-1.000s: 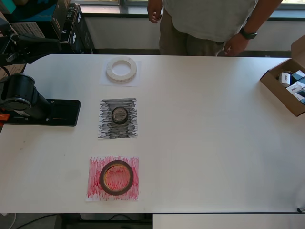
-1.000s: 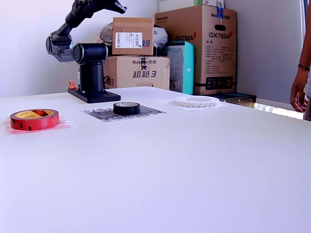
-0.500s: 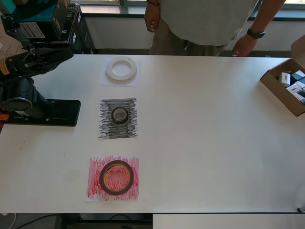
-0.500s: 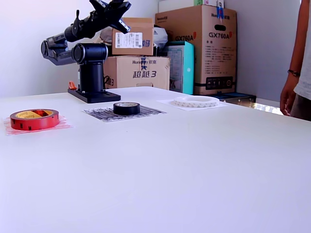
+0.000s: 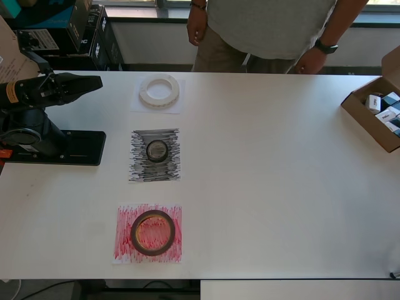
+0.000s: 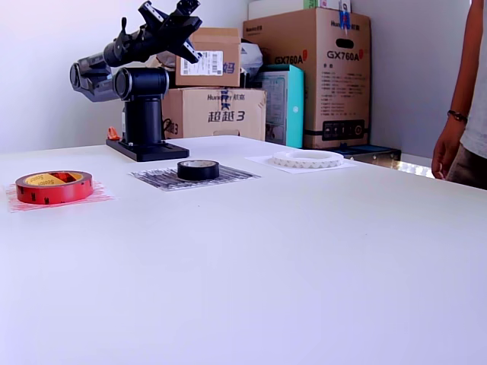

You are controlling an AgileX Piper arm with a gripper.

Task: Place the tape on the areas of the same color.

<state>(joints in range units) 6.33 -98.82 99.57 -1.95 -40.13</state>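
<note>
The red tape roll (image 5: 152, 232) lies flat on the red scribbled sheet (image 5: 147, 233), near the bottom edge of the worktop (image 5: 275, 187) in the overhead view. The roll sits a little toward the sheet's lower middle, fully within its borders. Above it in that view, the small black tape roll (image 5: 157, 150) rests at the centre of the black scribbled sheet (image 5: 155, 155). Higher still, the whitish tape roll (image 5: 159, 90) lies on the plain white sheet (image 5: 159, 97), close to the far edge of the worktop. The three sheets form a column, each apart from the next.

In the exterior view the same rolls run from the exterior view's left to its right: red (image 6: 53, 186), black (image 6: 198, 169), whitish (image 6: 307, 158), each flat on its sheet.

The claw (image 5: 94, 82) hangs in the air above the worktop's corner, to the left of the whitish roll in the overhead view and well apart from all three rolls. It holds nothing; its fingers (image 6: 179, 47) are closed. The arm's base (image 5: 53, 147) is fixed on a black plate beside the black sheet.

A person (image 5: 269, 28) stands at the far side of the worktop. An open cardboard box (image 5: 375, 115) of small packages sits at the right edge in the overhead view. Stacked cartons (image 6: 308, 72) stand behind the worktop in the exterior view.
</note>
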